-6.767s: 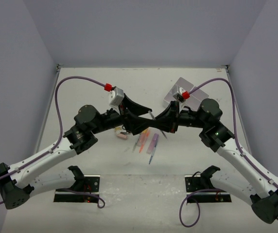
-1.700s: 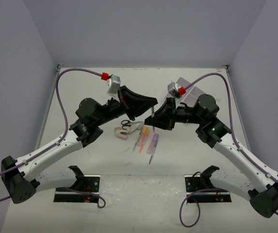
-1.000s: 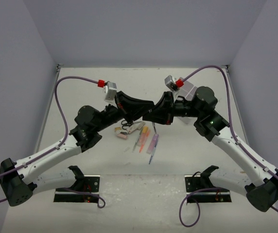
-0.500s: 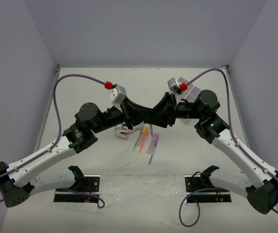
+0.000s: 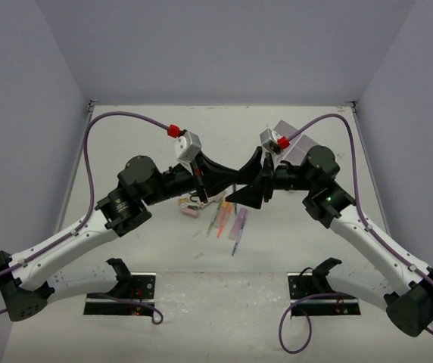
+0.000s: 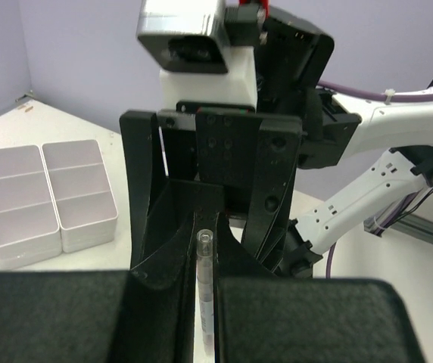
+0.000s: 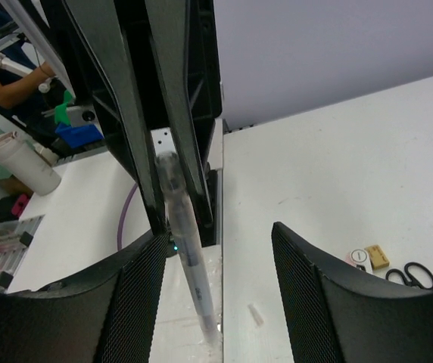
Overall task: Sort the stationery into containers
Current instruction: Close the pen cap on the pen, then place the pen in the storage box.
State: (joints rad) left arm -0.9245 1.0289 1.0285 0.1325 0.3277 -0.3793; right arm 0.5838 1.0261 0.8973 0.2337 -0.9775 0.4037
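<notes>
Handover looks to be the step in hand: our left gripper (image 6: 201, 281) pinches the grey pen (image 7: 190, 265) mid-air, and the right gripper (image 7: 216, 236) stands spread around it. Next we should close the right on the pen, let go with the left and carry it to the white box (image 6: 88, 231), far right.

the white table (image 5: 277, 249) carries a loose cluster of stationery near its middle. an orange marker (image 5: 222, 219) and a purple marker (image 5: 239, 221) lie side by side, running roughly front to back, with a thin pen (image 5: 235, 246) just nearer than the purple one. black-handled scissors (image 7: 413, 277) lie left of the markers, close to two small erasers (image 7: 362, 259). a white divided box (image 6: 46, 193) sits toward the far right, well apart from the cluster. two black mounting plates (image 5: 144, 286) rest at the near edge.
</notes>
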